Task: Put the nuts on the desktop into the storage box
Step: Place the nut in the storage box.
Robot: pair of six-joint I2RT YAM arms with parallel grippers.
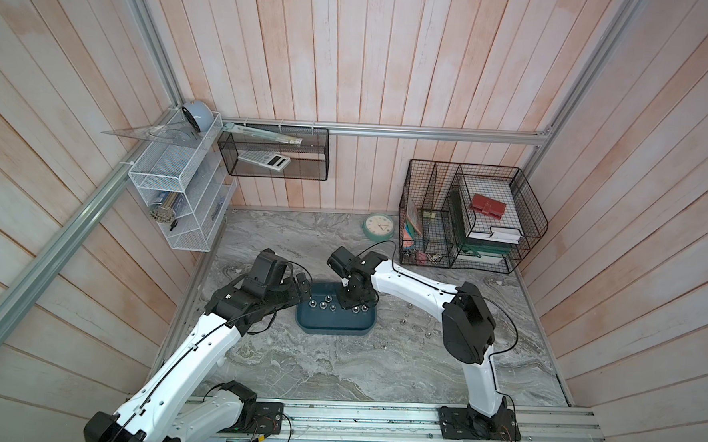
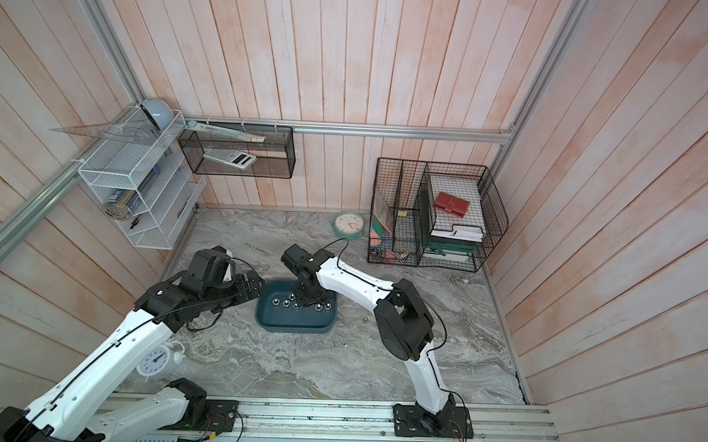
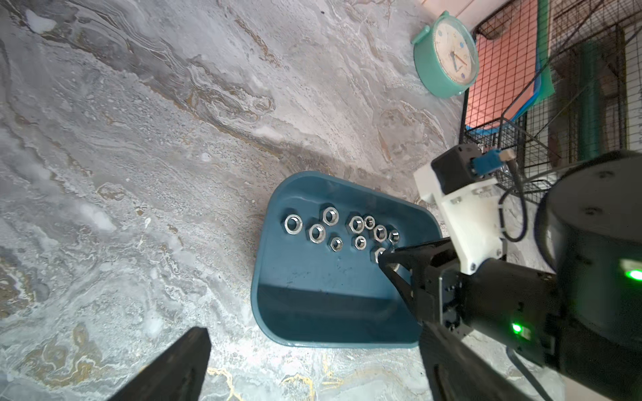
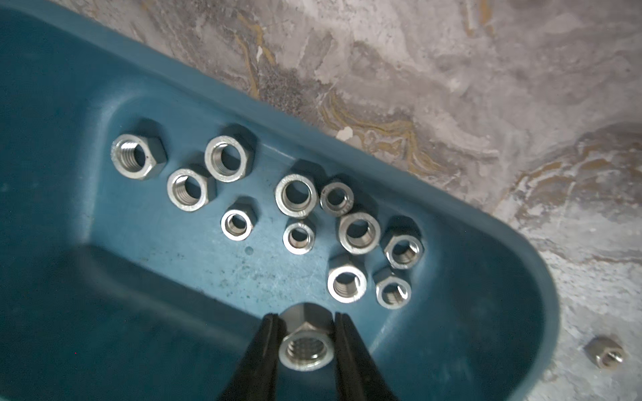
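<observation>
A flat grey marble-patterned desktop [image 1: 336, 366] fills an enclosure of pinkish plank walls. Two white-and-black robot arms reach in from a rail at the near edge and meet over a shallow dark teal-blue plastic storage box [image 1: 330, 322] at the desktop's middle.

In both top views the right arm [image 1: 423, 292] crosses the box's far corner and hides its own fingertips. The left arm [image 1: 196, 347] covers the desktop on its side of the box. In a top view a white twin-bell alarm clock [image 2: 158, 359] peeks out beside that arm.

Black wire baskets [image 1: 469, 215] of papers and books stand well beyond the box, in the back corner on the right arm's side. A round mint-green clock [image 1: 378, 225] lies between them and the box.

The right gripper [image 4: 305, 317] hangs inside the box, its black fingers clamped on the flats of a silver metal hex nut [image 4: 305, 350]. The finger bases run out of frame.

The left gripper [image 3: 314, 328] hovers at the box's opposite end, spread wide and empty, with only its finger tips showing.

Eleven more shiny silver nuts [image 4: 295, 194] lie flat on the box floor along its far wall. One loose nut [image 4: 604, 354], blurred, sits on the desktop just outside the box's rounded corner. In the top views a few further nuts [image 1: 402, 323] near that end are mere specks, too small to count.
</observation>
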